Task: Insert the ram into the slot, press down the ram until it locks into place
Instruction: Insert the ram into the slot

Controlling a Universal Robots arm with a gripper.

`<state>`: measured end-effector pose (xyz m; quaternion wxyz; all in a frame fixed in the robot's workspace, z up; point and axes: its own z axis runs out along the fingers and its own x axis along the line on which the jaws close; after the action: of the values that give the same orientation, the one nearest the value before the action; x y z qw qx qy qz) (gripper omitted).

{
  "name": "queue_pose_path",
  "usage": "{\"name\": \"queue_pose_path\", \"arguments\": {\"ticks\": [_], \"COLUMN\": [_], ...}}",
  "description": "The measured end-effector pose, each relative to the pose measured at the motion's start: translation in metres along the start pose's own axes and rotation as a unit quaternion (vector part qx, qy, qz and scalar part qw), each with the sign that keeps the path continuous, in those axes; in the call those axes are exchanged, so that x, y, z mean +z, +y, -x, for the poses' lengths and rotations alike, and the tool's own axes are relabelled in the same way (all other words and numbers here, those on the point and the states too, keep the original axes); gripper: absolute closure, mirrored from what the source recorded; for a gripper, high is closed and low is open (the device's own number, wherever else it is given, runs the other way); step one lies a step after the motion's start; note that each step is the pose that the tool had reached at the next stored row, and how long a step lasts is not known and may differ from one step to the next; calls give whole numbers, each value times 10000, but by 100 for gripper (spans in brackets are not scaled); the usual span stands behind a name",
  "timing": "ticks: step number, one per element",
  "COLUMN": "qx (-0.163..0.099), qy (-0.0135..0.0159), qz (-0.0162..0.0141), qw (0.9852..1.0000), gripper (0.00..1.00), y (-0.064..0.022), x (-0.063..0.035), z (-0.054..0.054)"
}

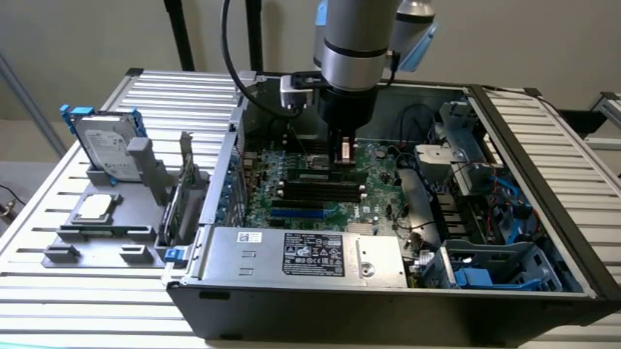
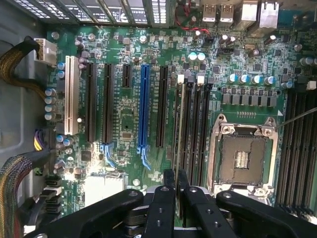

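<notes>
I see the end effector (image 1: 342,161) lowered into the open computer case (image 1: 388,316), its tip just above the motherboard. In the wrist view its fingers (image 2: 166,208) are drawn narrow, pinched on the ram (image 2: 178,124), which I see edge-on as a thin pale strip running straight out from between the fingertips. The ram stands upright and lies along the slot (image 2: 185,134), the outermost of a bank of parallel black memory sockets directly beneath the end effector. White latches show at the bank's far end. I cannot tell whether the ram's lower edge is seated in the slot or just over it. Just beside the end effector, on one side of the bank, sits the square silver processor socket (image 2: 242,159). On the other side, a little farther off, is a long blue socket (image 2: 144,106). Well away from the end effector, outside the case on the table (image 1: 39,291), a hard drive (image 1: 105,145) stands upright in a grey holder.
</notes>
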<state>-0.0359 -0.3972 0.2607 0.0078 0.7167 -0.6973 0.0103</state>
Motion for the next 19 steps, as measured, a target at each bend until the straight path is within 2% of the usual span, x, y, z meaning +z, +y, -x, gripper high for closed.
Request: {"name": "queue_pose_path", "arguments": {"ticks": [10,19], "qx": [3,3], "qy": [3,4], "qz": [-109,-135], "qw": [9999,9999], "gripper": [86,86], "y": [63,91], "x": [105,200], "z": [4,8]}}
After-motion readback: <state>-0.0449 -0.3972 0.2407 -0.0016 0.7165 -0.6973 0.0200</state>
